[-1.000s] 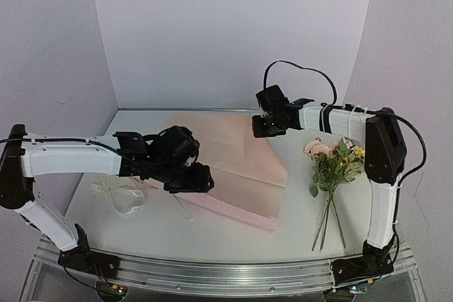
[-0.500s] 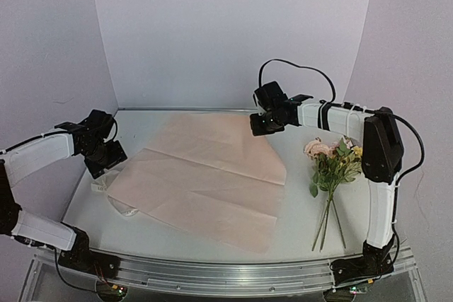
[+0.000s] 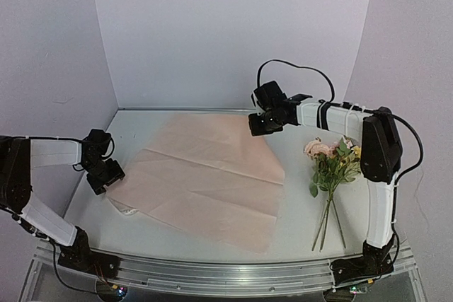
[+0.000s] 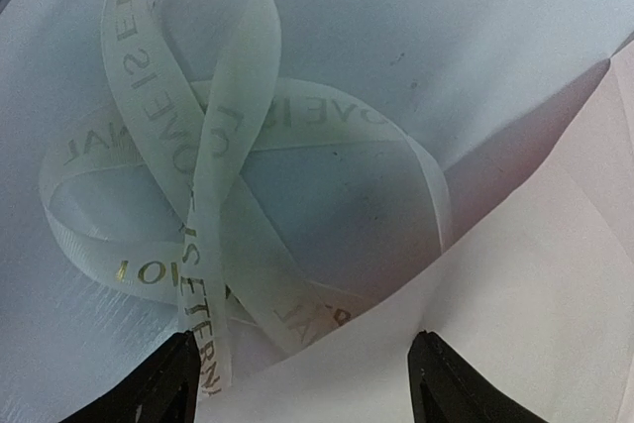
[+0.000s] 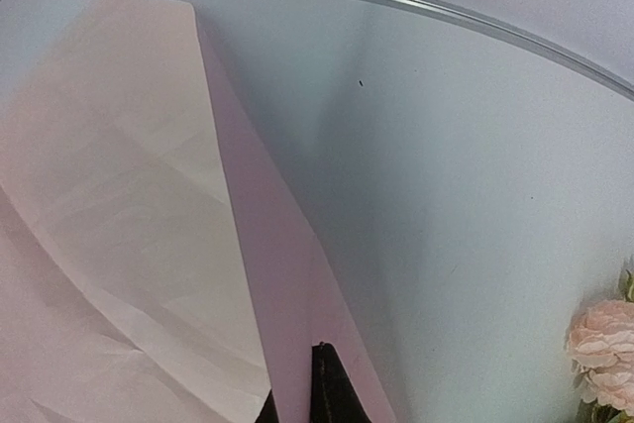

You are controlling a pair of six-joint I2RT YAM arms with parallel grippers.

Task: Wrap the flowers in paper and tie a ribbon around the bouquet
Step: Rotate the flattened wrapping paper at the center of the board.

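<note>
Left gripper (image 3: 105,177) withdrew leftward; paper (image 3: 205,175) now lies unfolded, seemingly overlapping ribbon (image 4: 213,146).

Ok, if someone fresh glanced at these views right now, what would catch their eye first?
The big pink paper spread over the middle of the table, its far right corner pinched and raised by the right gripper. Next, the flowers lying alone at the right side, apart from the sheet. At the left, the looped ribbon lies partly under the paper's corner, with the open left gripper above it.
</note>
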